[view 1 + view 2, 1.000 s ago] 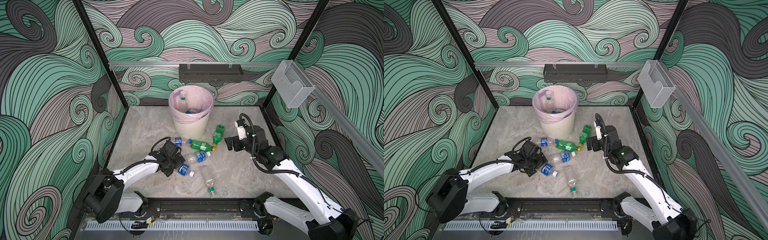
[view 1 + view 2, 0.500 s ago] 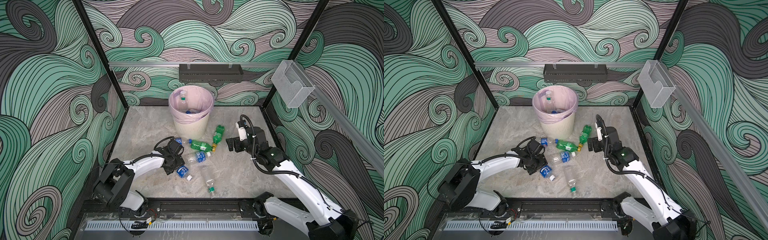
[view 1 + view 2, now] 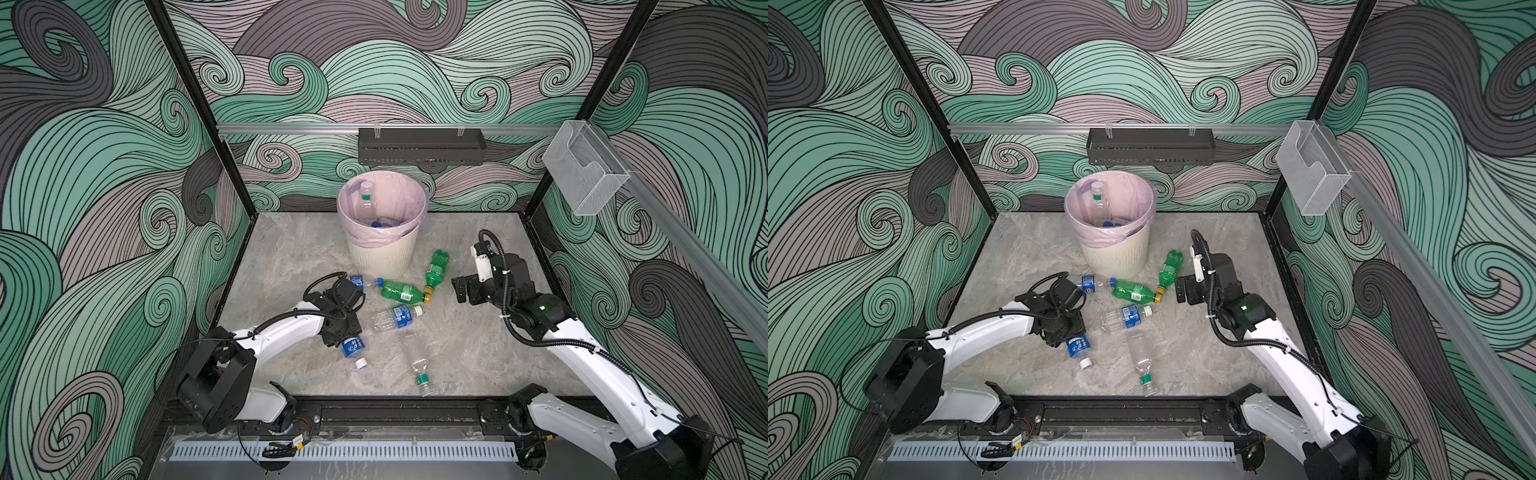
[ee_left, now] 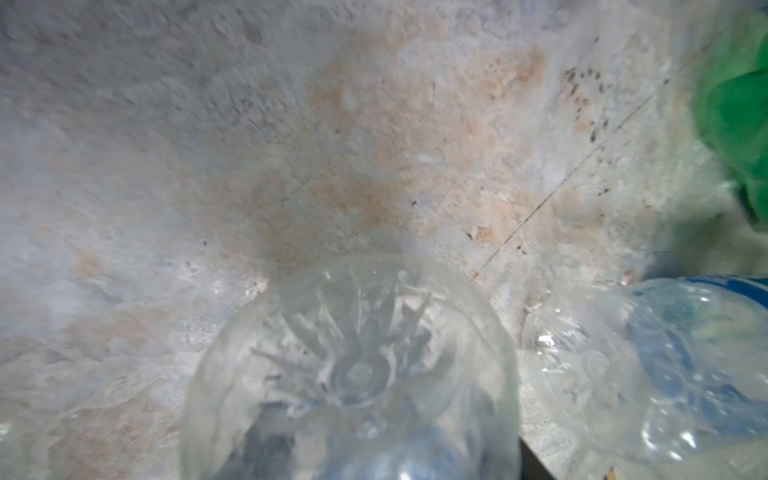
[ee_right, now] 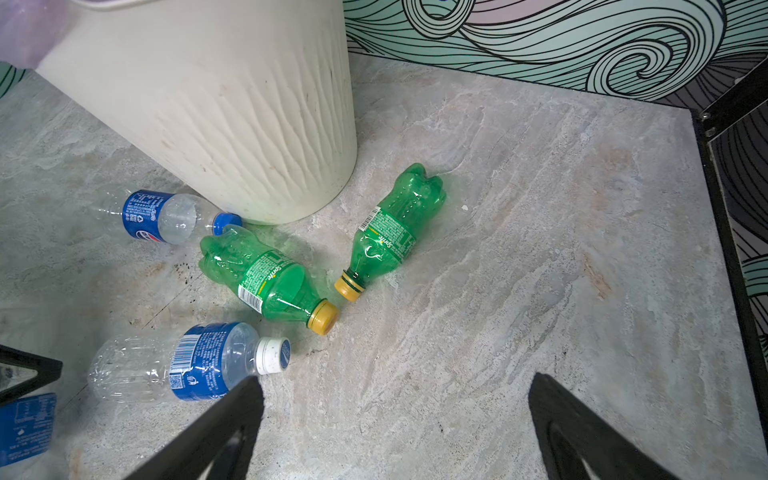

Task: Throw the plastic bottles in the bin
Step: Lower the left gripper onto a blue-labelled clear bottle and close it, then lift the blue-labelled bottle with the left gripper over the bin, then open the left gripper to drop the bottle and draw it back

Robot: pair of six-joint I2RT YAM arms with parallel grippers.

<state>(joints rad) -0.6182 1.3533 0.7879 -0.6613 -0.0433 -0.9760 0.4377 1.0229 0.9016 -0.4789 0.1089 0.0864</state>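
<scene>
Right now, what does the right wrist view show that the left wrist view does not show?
Only the right wrist: the bin, two yellow caps, the blue-capped bottle, and the right gripper with open jaws. Only the left wrist: a clear bottle base, end-on and very near. Both: the marble table, a green bottle, blurred in the left, and a blue-labelled clear bottle.

the grey marbled tabletop (image 3: 478, 353) bears the cream bin (image 3: 384, 259), two green bottles (image 3: 401, 291) and several clear bottles (image 3: 392, 318).
</scene>
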